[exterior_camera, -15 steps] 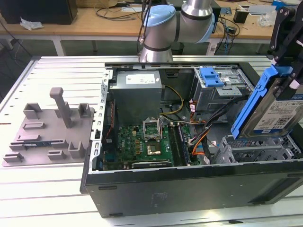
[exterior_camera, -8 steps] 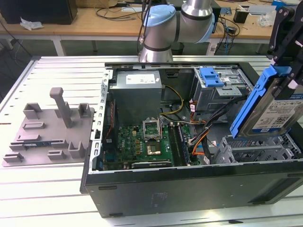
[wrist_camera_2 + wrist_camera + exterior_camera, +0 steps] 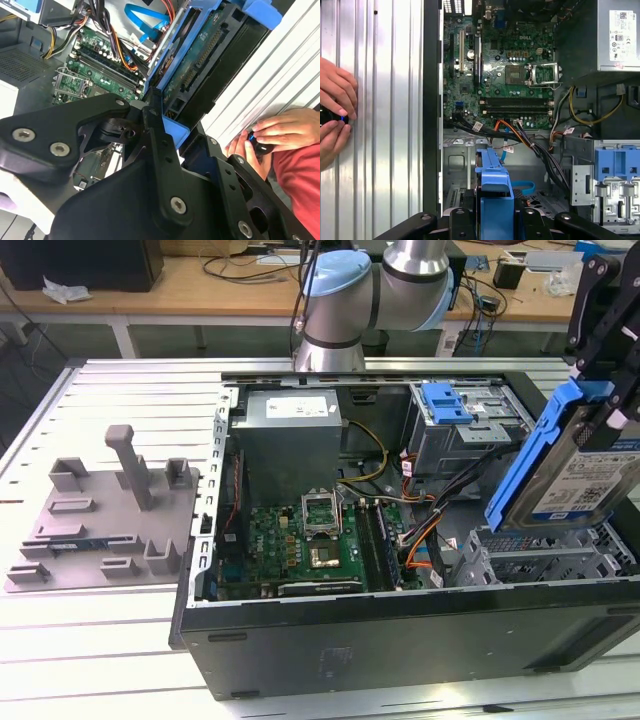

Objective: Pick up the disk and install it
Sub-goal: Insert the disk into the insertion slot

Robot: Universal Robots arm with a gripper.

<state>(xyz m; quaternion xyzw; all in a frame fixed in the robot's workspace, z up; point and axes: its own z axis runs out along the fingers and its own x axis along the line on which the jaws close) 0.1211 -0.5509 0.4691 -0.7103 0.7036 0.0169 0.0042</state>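
Observation:
In the exterior view the disk (image 3: pixel 588 478), silver with a blue-and-white label and a blue plastic bracket (image 3: pixel 533 455), hangs tilted on edge at the right, above the open computer case (image 3: pixel 400 640). My black gripper (image 3: pixel 603 405) holds its upper end. Just below it are the grey drive-bay rails (image 3: pixel 540 560) in the case's near right corner. In the second wrist view the disk's (image 3: pixel 200 65) green circuit-board side faces the camera, clamped between the gripper's (image 3: pixel 172 125) fingers. In the first wrist view the disk's blue bracket edge (image 3: pixel 492 180) sticks out from the gripper (image 3: pixel 492 220) over the case floor.
A grey drive cage with a blue latch (image 3: pixel 452 410) sits at the case's far right. Motherboard (image 3: pixel 300 540), power supply (image 3: pixel 290 430) and cable bundles (image 3: pixel 530 145) fill the case. A person's hands (image 3: pixel 335 117) rest on the slatted table beside it. A grey fixture plate (image 3: pixel 110 510) lies at the exterior view's left.

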